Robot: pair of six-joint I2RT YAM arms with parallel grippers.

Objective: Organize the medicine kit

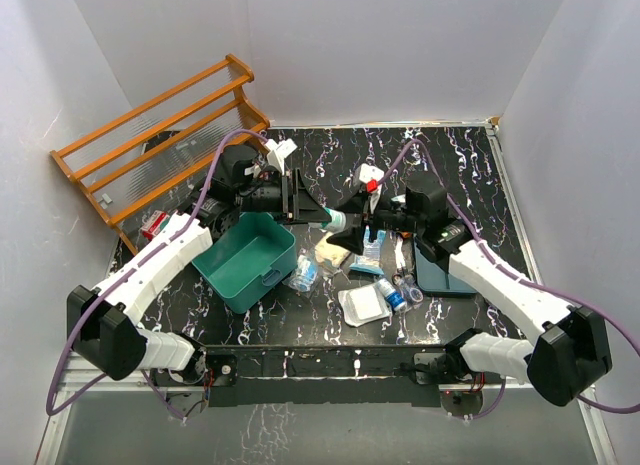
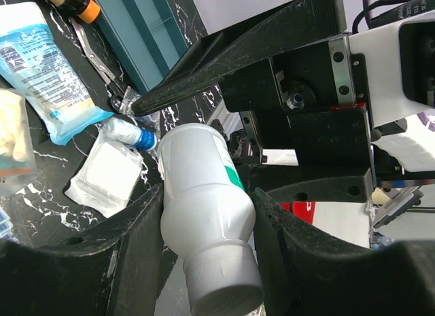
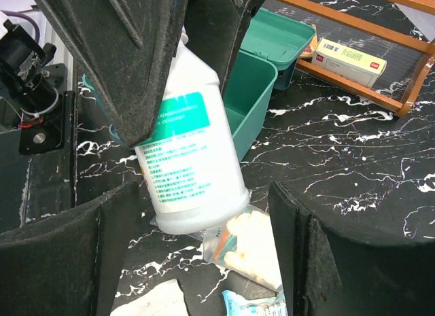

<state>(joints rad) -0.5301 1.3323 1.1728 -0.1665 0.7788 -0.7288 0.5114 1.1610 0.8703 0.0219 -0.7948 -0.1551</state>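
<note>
The white bottle [image 3: 194, 160], with a teal label, is pinched near its cap by the left gripper [image 2: 207, 194]. It is held tilted in the air near the centre of the tabletop [image 1: 440, 165]. The right gripper [image 3: 204, 194] is spread around the bottom end of the bottle. A gap is seen at one finger; at the other finger, contact cannot be told.

The medicine kit [image 1: 238, 288] stands open at 8 o'clock from the bottle. Its right rim is near the bottle, and its near corner is close to the front edge of the tabletop.

At 5 o'clock from the bottle, a blue pouch [image 1: 368, 255], small bottles [image 1: 395, 293] and a gauze packet [image 1: 365, 305] are crowded together. A teal tray [image 1: 437, 277] is partly hidden under the right arm at 4 o'clock. A wooden rack [image 1: 150, 135] stands at 10 o'clock along the left wall. Open tabletop is seen from 12 to 2 o'clock, up to the far edge.
</note>
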